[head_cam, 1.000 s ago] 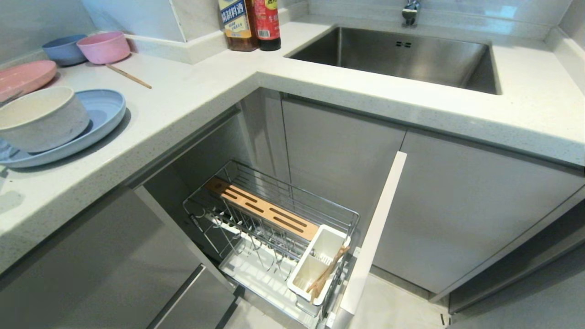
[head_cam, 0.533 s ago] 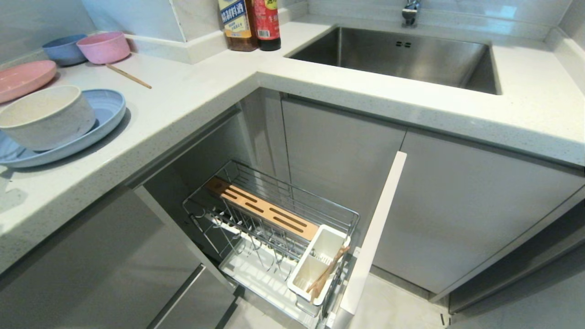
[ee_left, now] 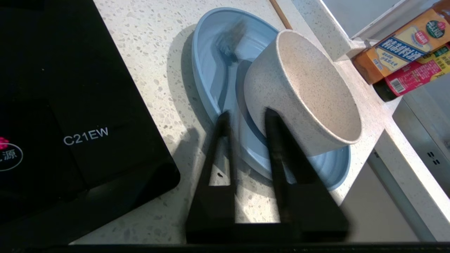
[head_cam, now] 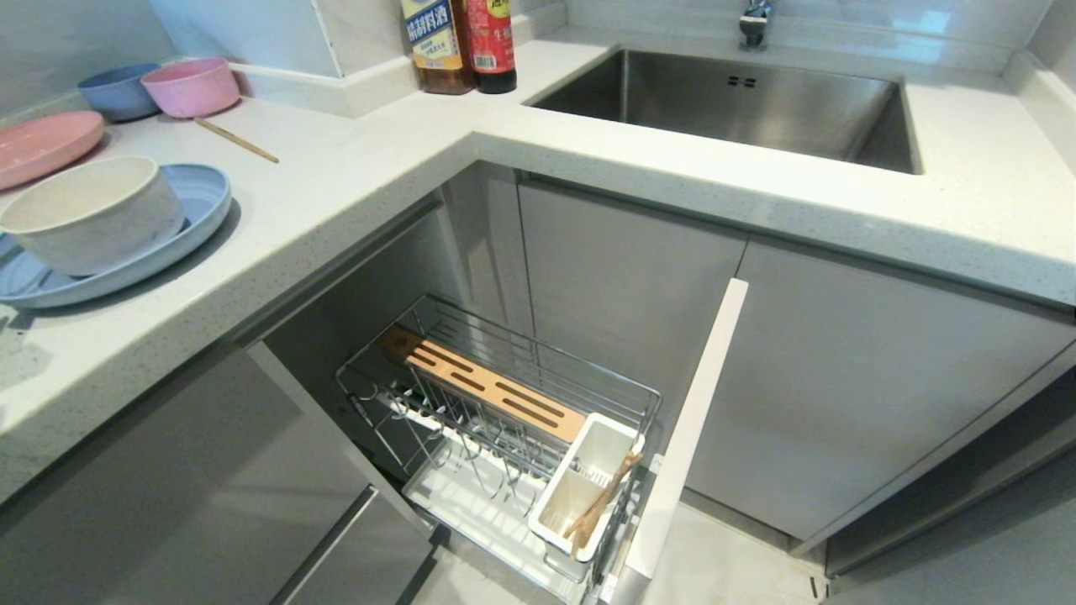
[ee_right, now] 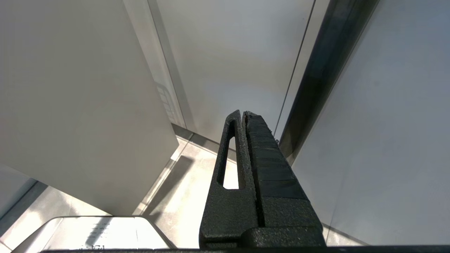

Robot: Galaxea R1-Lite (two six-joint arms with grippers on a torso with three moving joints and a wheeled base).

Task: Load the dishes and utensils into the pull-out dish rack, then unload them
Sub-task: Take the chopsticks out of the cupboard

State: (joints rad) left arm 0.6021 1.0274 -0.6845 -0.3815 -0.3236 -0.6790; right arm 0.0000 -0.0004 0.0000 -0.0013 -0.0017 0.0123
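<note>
Bowl (head_cam: 88, 214), cream-white, sits on the pale blue plate (head_cam: 197, 202) at the left edge of the head view, with no arm showing there. Only the left wrist view shows the left gripper (ee_left: 246, 116): fingers parted a little around the plate's near rim, one tip just against the bowl's (ee_left: 302, 91) wall, a blurred fork (ee_left: 230, 38) lying in the plate (ee_left: 211, 80). Lower centre of the head view, the pull-out dish rack (head_cam: 504, 412) stands out, chopsticks (head_cam: 601, 500) leaning in its white utensil cup (head_cam: 580, 496). The right wrist view alone shows the right gripper (ee_right: 242, 114), fingers pressed together, parked low beside grey cabinet panels (ee_right: 81, 105)
</note>
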